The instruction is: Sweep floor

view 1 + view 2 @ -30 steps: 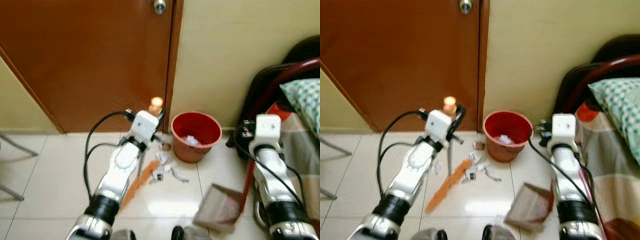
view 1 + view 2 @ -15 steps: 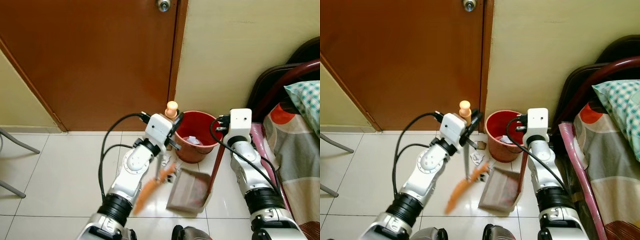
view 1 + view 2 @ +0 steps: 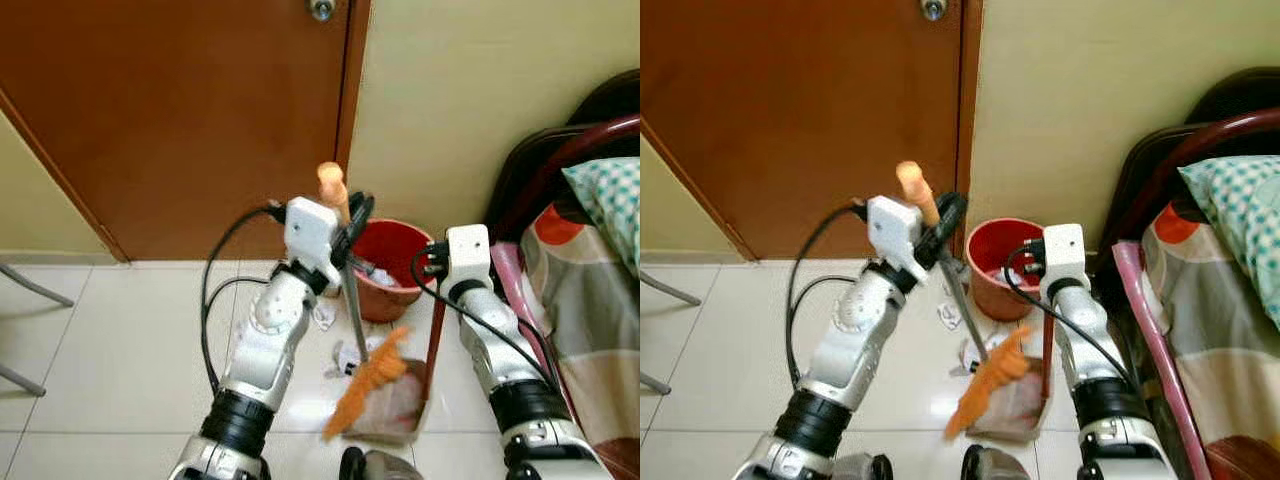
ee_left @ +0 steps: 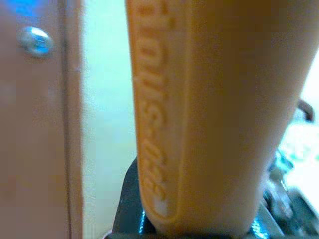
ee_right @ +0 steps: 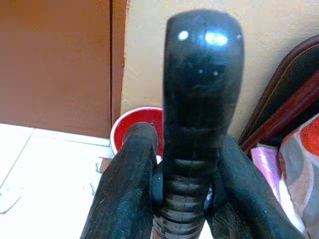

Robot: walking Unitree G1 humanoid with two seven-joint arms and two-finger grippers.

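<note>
My left gripper point(image 3: 349, 226) is shut on the broom's orange handle point(image 3: 331, 186), which looms close in the left wrist view point(image 4: 209, 99). The metal shaft slants down to the orange bristles point(image 3: 368, 384), which lie at the mouth of the dustpan point(image 3: 398, 408) on the floor. My right gripper point(image 3: 433, 264) is shut on the top of the dustpan's upright handle point(image 5: 202, 99), between two black fingers point(image 5: 124, 189). Paper scraps point(image 3: 345, 357) lie on the tiles by the bristles, with one more scrap point(image 3: 322, 316) nearer the door. A red bin point(image 3: 388, 272) holding scraps stands behind, against the wall.
A brown door point(image 3: 180, 120) with a metal knob point(image 3: 320, 9) closes the back left. A bed with a patterned cover point(image 3: 590, 300) and a dark frame point(image 3: 560, 160) crowds the right. A chair leg point(image 3: 30, 290) pokes in at the far left.
The broom has swung right, and its bristles have gone from left of the dustpan to its mouth. The handle tip stands higher and tilted. The dustpan sits further left than at first.
</note>
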